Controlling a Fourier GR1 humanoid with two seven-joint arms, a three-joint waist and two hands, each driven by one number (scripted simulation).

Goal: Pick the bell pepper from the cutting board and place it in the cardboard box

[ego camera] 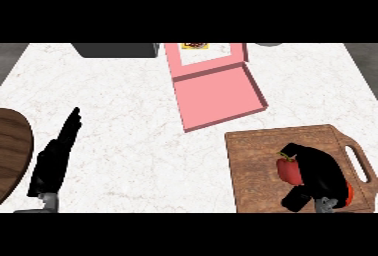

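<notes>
Lying on the wooden cutting board [255,170] at the near right of the white bench [133,145], the red bell pepper [287,170] is enclosed by the right robot hand [319,172], whose fingers are curled round it. The pepper is partly hidden by that hand. The pink cardboard box [214,92] is seen open, farther back and to the left of the board, apart from it. The left robot hand [55,157] is held with straight fingers at the near left, beside a dark round wooden piece [11,150].
</notes>
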